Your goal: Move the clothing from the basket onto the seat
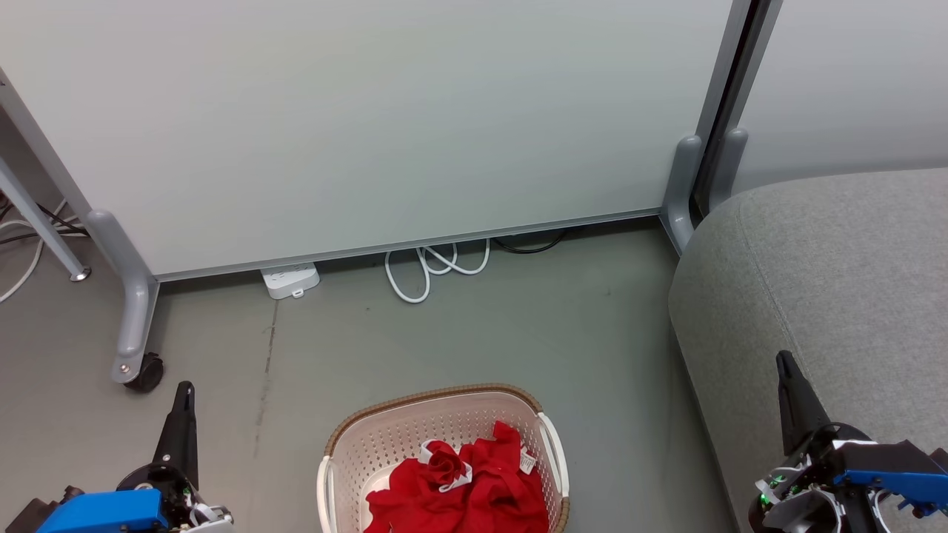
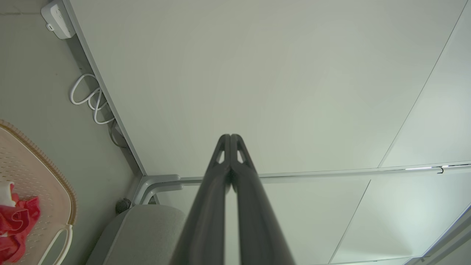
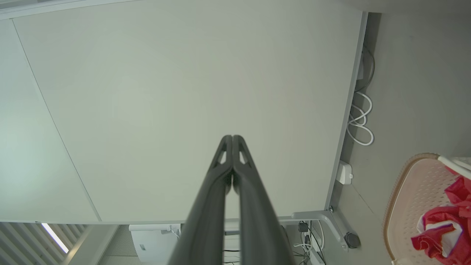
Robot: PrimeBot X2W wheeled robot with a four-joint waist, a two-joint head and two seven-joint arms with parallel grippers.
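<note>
Red fabric with white trim, the clothing, lies heaped in the basket, which stands on the floor low in the head view, its near part cut off by the picture's edge. The seat is to my right, apart from the basket, with bare floor between them. The part of it I can see carries no garment, so I judge the task not yet begun.

My left tool is clenched on nothing, fingers pressed together and pointing up beside the basket's left. My right tool is likewise clenched and empty, over the seat's near edge.

Risks, as I judge them:
- The garments look bunched into one knot. A pinch on one fold may drag the rest up and spill them on the floor.
- The basket seems light and perforated. Snagged fabric could lift or tip it.
- Going down clenched would only press the heap flatter, so the fingers must part first.
- The seat's edge is rounded, and a garment laid too close to it may slide off.

The heap fills the basket's right and near side, a small white tag showing at its right. The far-left inner wall is bare plastic.
</note>
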